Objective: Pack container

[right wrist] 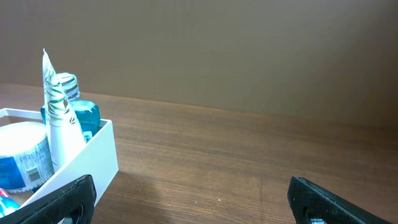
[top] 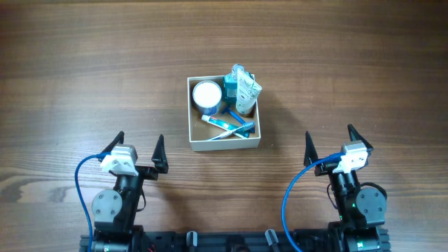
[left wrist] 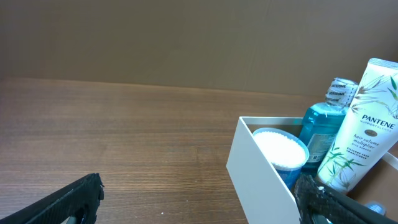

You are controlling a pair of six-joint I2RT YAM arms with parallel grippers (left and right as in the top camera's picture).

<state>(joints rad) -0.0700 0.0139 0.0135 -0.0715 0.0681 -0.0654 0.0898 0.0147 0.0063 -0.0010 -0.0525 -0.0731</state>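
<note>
We see the container (top: 225, 145) in the middle of the overhead frame, higher than the left gripper (top: 140, 143) and the right gripper (top: 329, 136), well apart from both. Both jaws stand wide open and hold nothing. In the wrist views the frame edge cuts the container off, and its wall partly hides the jar (left wrist: 281, 152).

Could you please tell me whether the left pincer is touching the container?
Apart. The overhead view shows a strip of bare table between the open left pincer and the container.
</note>
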